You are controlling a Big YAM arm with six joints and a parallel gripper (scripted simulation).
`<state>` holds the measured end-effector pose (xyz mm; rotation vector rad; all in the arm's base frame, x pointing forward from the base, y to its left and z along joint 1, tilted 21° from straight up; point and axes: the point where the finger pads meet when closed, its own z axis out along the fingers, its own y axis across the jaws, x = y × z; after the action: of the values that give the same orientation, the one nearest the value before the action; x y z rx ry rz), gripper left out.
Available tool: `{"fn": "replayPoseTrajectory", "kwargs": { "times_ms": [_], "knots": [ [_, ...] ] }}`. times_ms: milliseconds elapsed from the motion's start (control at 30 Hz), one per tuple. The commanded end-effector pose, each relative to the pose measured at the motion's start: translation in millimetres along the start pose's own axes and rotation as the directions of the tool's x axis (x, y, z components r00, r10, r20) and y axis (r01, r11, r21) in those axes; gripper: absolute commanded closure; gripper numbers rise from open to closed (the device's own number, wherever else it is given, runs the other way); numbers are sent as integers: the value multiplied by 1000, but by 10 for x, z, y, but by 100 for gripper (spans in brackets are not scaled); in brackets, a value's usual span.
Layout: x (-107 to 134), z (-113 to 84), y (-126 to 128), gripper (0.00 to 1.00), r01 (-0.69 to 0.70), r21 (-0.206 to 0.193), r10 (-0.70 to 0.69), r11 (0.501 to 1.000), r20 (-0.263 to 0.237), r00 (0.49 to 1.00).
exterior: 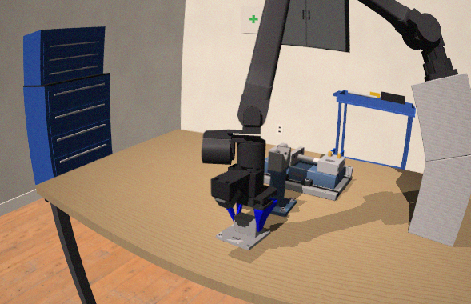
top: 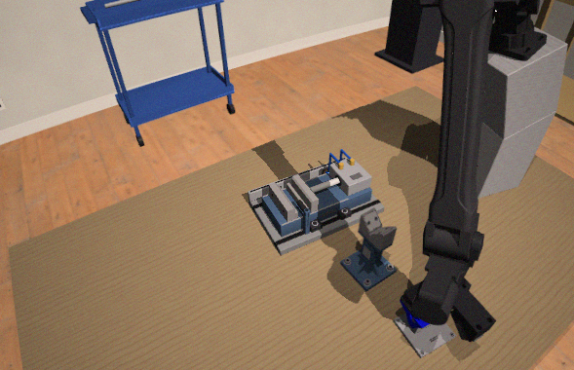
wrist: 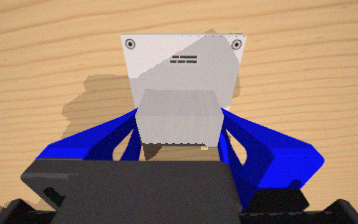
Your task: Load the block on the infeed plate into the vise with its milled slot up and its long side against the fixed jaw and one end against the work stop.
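The part, a light grey block, sits on the infeed plate. My gripper points down and is shut on the part, with a blue finger against each side. In the top view the arm hides the part. No slot shows on the faces seen in the wrist view. The vise stands open, with its fixed jaw on the left and the rod-side jaw apart from it.
The V-block stands tilted on a blue post between the infeed plate and the vise. The air cylinder is at the vise's far end, with blue hoses above it. A grey pedestal stands beyond, at the right.
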<state>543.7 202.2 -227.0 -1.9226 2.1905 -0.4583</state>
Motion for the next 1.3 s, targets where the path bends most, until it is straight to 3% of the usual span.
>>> {"fn": "replayPoseTrajectory", "kwargs": {
  "times_ms": [0,1267],
  "knots": [
    [-14,19,-156,100,-11,26,11,1000,15,1000],
    [-35,-65,-208,100,-14,37,13,999,21,1000]
  ]
}}
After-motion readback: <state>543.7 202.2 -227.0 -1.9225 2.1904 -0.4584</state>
